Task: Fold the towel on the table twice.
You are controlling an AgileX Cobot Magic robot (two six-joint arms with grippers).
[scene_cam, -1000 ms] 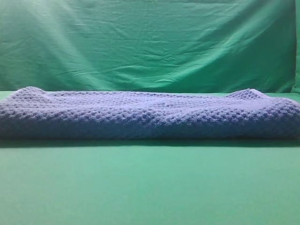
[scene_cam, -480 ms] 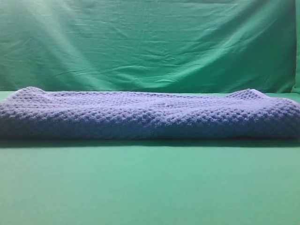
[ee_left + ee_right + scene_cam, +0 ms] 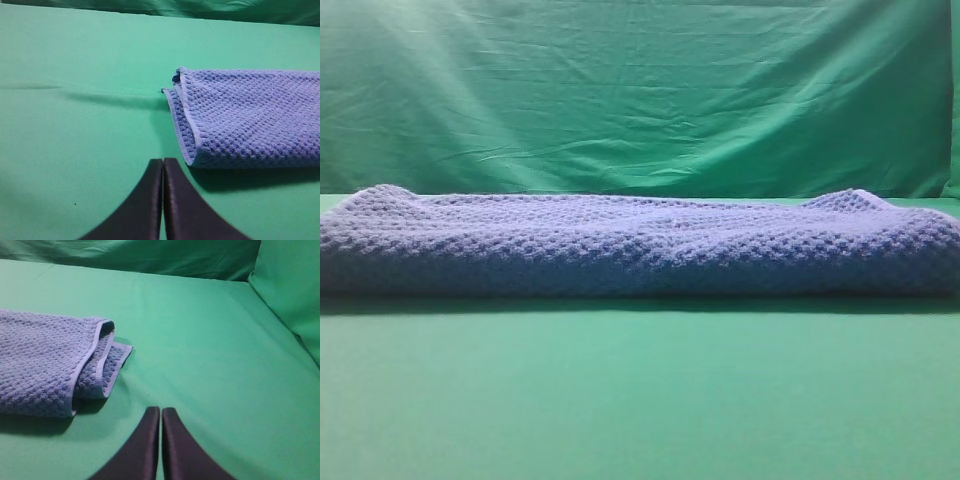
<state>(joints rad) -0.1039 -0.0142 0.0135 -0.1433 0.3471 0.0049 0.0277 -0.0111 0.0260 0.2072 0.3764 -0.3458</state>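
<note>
Your towel (image 3: pixel 640 245) lies folded across the middle of the table (image 3: pixel 640 400), a long blue-grey band running from the left edge of the exterior high view to the right edge, with bare green tabletop in front of it. Its two ends are cut off there, so you only see them from the wrists. In the left wrist view the towel's left end (image 3: pixel 250 117) sits on the right of the picture, its layers stacked and the thin hemmed edge curling round the fold. In the right wrist view the other end (image 3: pixel 50 362) shows on the left, the upper layers rolled back a little and a lower corner poking out flat onto the cloth.

Your left gripper (image 3: pixel 163 165) hovers just off the towel's left end, over bare table, fingers pressed together and holding nothing. Your right gripper (image 3: pixel 160 412) hangs near the towel's right end, also over bare table, clenched tight and empty. Neither touches the towel. Both arms stay out of the exterior high view, and you see only the dark fingertips from the wrists.

The weave is bumpy and honeycombed, and the top surface sags slightly between raised ends. Behind the table hangs a wrinkled green curtain (image 3: pixel 640 90)
</note>
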